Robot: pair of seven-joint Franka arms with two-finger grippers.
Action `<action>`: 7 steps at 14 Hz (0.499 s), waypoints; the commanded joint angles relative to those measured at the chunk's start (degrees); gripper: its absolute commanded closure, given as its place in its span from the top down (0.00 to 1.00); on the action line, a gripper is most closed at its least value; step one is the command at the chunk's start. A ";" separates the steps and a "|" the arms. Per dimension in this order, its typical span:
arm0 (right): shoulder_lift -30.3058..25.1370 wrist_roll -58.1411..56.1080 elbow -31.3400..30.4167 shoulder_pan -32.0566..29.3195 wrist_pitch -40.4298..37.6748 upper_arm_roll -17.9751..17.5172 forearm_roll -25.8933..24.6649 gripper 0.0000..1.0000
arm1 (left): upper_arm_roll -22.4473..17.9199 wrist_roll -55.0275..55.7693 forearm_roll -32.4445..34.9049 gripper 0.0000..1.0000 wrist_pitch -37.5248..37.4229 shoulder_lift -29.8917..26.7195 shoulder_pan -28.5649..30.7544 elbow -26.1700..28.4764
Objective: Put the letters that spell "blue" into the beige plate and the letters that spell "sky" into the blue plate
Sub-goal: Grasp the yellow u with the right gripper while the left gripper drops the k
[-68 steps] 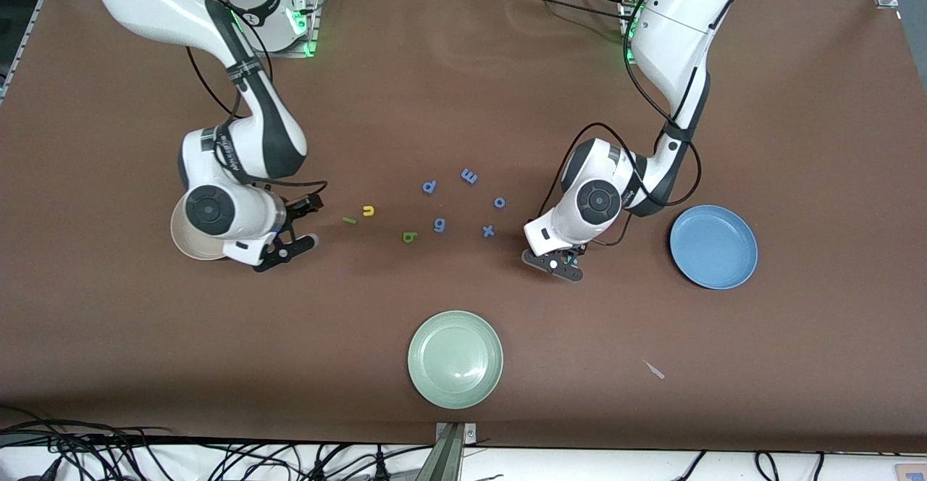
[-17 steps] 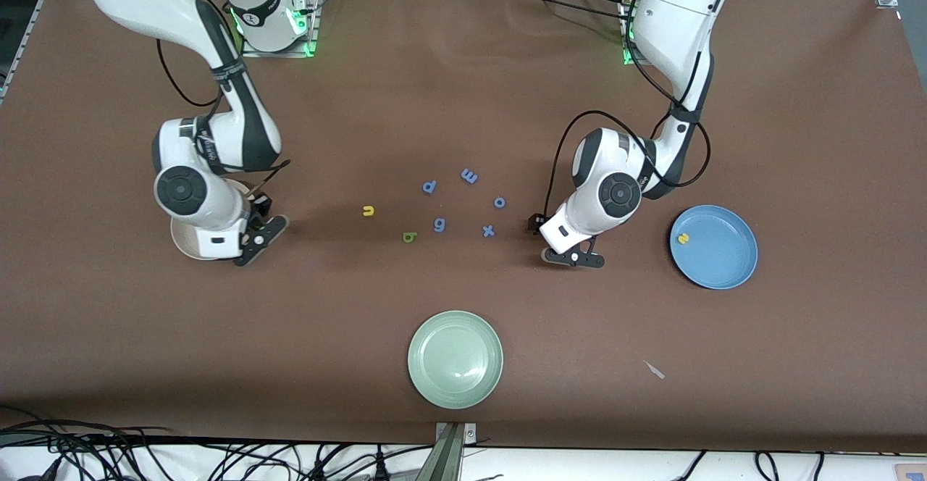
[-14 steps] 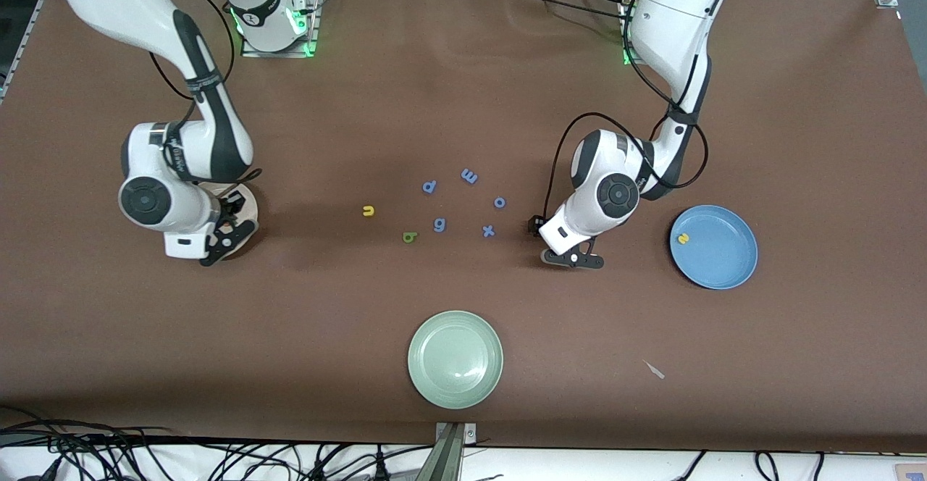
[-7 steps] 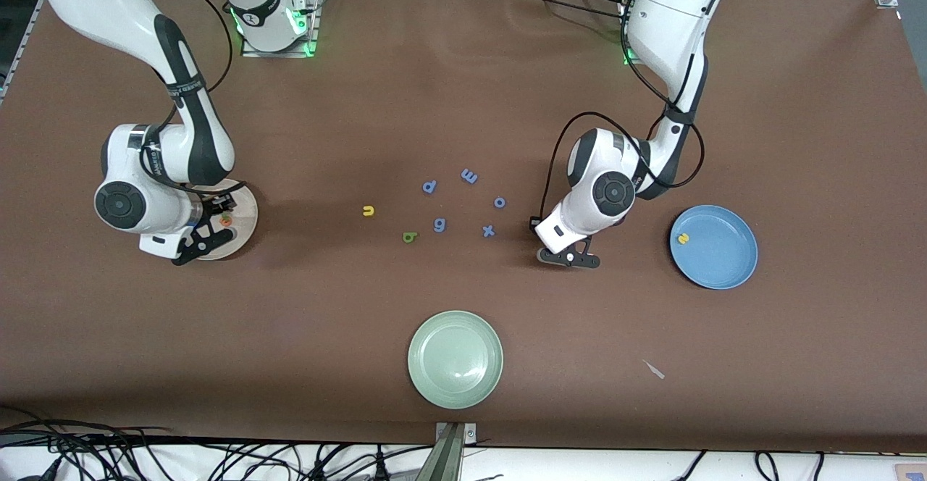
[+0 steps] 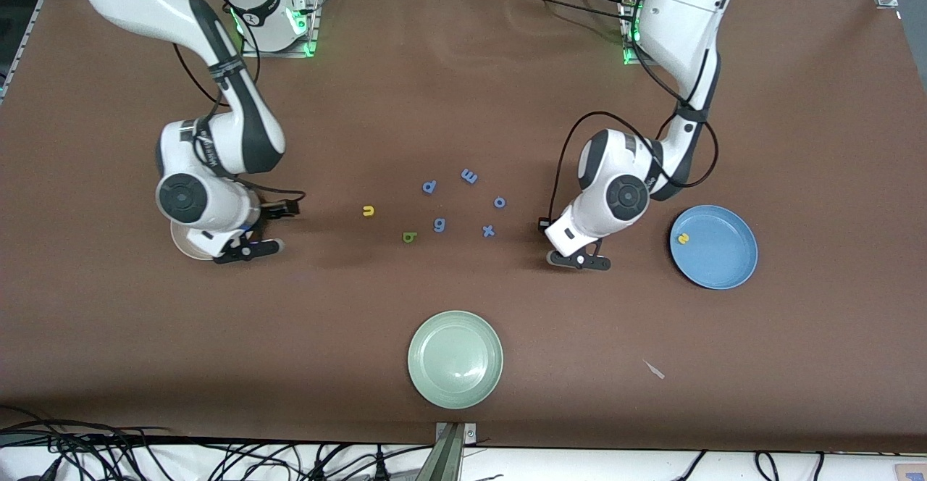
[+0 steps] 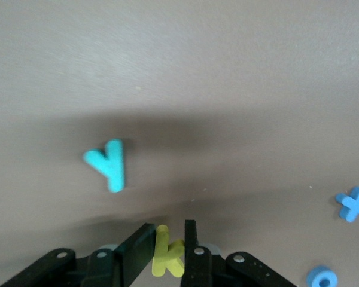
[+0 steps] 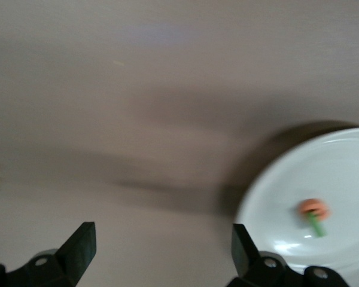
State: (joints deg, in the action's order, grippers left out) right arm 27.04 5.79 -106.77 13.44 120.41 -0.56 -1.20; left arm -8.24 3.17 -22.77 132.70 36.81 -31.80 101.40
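Right gripper point(image 7: 158, 254) jaws still open, green l point(image 7: 316, 225) now in beige plate point(image 7: 347, 173), left gripper point(image 6: 167, 254) clamped yellow k point(image 6: 167, 258).

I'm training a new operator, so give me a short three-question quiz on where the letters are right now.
1. True or false: the blue plate holds the yellow s.
2. Fill in: in the beige plate lie the orange e and the green ___.
3. Which letter do the jaws of the left gripper grip? A) yellow s B) yellow k C) orange e

Key: 1 true; 2 l, the green l; 3 B.
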 commanded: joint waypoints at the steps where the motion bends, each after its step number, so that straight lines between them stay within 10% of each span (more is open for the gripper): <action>1: 2.31 10.35 3.05 0.88 -0.27 -3.47 0.76 1.00 | -0.11 -5.35 -0.61 0.06 -5.07 -4.28 3.22 0.64; 7: 5.92 27.24 2.89 8.52 11.67 -4.54 2.51 1.00 | -3.08 -27.38 6.86 0.05 -11.50 -7.20 13.77 3.10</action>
State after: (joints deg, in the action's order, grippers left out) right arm 31.17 28.06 -105.05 19.46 129.49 -5.29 0.52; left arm -9.87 -16.57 -18.13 121.38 30.86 -19.71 102.22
